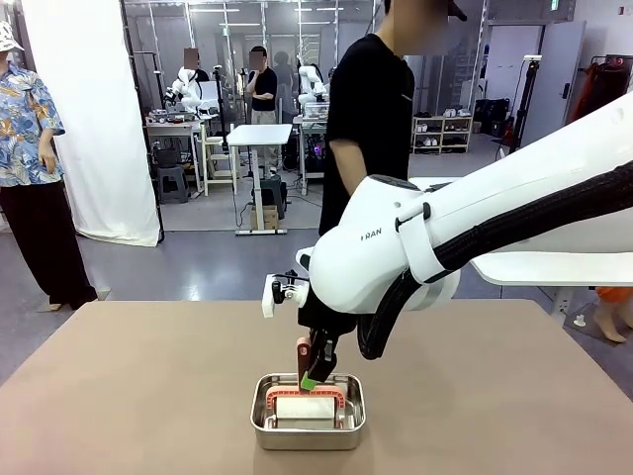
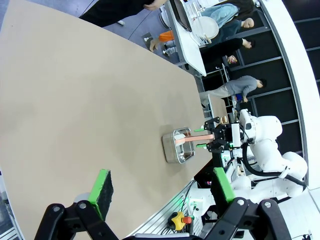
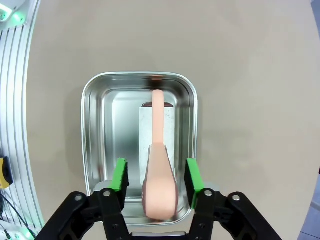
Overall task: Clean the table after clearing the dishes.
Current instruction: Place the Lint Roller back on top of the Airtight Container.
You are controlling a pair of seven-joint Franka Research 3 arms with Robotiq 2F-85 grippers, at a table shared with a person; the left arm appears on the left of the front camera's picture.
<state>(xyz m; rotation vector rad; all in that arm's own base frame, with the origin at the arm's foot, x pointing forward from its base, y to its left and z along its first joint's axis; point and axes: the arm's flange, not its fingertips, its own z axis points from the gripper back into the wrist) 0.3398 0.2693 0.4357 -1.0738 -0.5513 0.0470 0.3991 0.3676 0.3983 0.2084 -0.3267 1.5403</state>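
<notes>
- Pan (image 1: 308, 413) as landmark: shiny steel, rectangular, sitting on the table (image 1: 129, 396) near the robot-side edge, roughly mid-width.
- Roller (image 3: 157, 150) lies inside the pan: white roll flat on the pan floor, pink handle rising up out of it toward the right wrist camera.
- Right gripper (image 3: 156, 176) hangs directly over the pan, fingers pointing down; handle sits in the gap between the two green pads (image 3: 120, 175).
- Right wrist view shows clearance on both sides of the handle, so the jaws are parted and not clamping it (handle end is blurred close to the lens, can't tell if it brushes the palm).
- Front view: right arm comes in from the right side and stops above the pan; green pad tip just above the roller frame.
- Left gripper (image 2: 160, 187) is well away from the pan, hovering over the table edge; jaws wide apart, nothing between them.
- Table top around the pan is plain taupe-brown.
- Person (image 1: 371, 119) in black shirt stands at the far side, behind the pan.
- White-topped table (image 2: 187, 35) further off beyond the far edge, a white plate (image 2: 206, 27) on it.
</notes>
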